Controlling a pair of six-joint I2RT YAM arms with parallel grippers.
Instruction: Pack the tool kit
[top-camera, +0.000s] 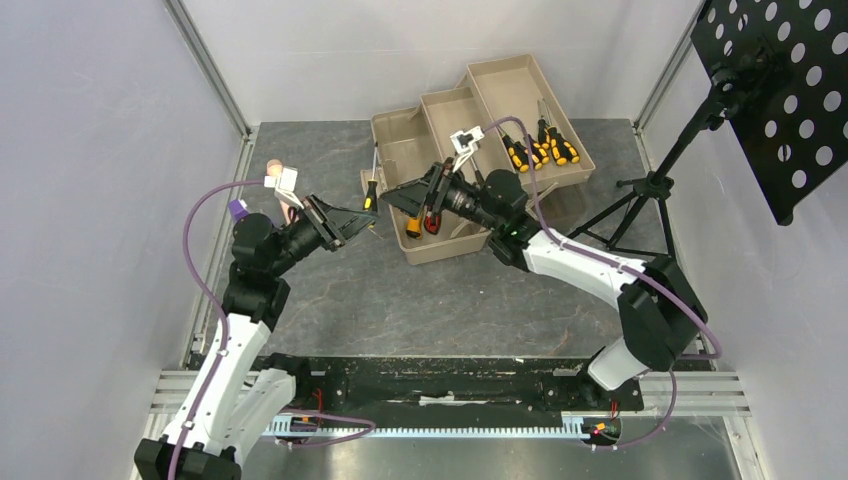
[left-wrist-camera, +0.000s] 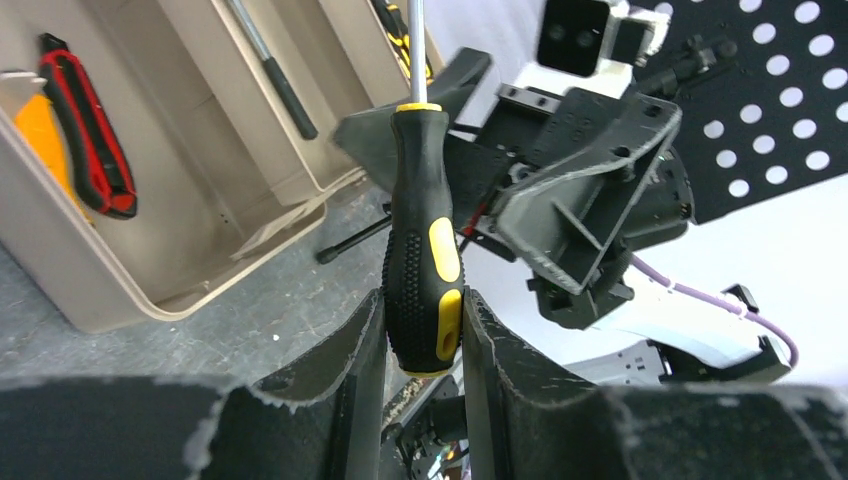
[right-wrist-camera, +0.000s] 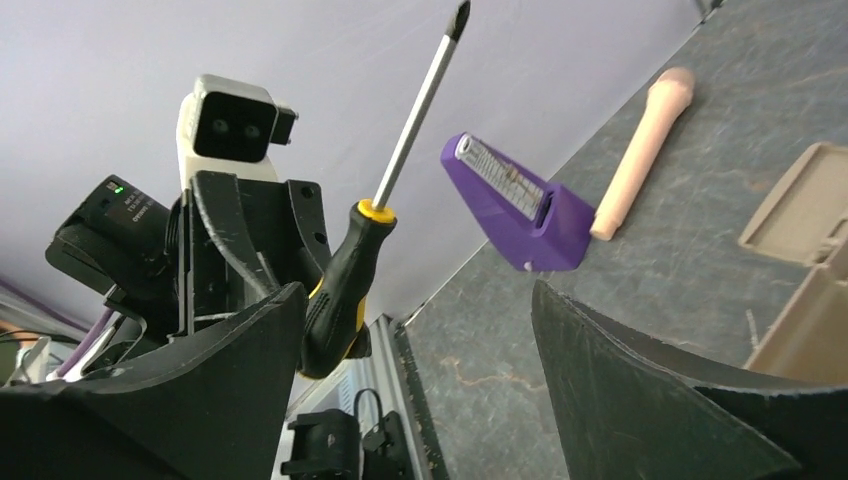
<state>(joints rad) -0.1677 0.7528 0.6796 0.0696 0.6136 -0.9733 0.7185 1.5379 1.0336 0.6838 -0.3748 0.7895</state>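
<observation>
One screwdriver (left-wrist-camera: 420, 230) stands shaft-up, the lower end of its handle pinched in the left gripper (left-wrist-camera: 422, 315), above the worktop (top-camera: 400, 300) just off the toolbox's (top-camera: 445, 250) left edge. The right gripper (right-wrist-camera: 418, 300) faces it, jaws spread and empty. It is likely light and stiff. The ribbed handle should grip better than the thin, slick shaft, so take the free upper handle.

No legible text, no readable labels
</observation>
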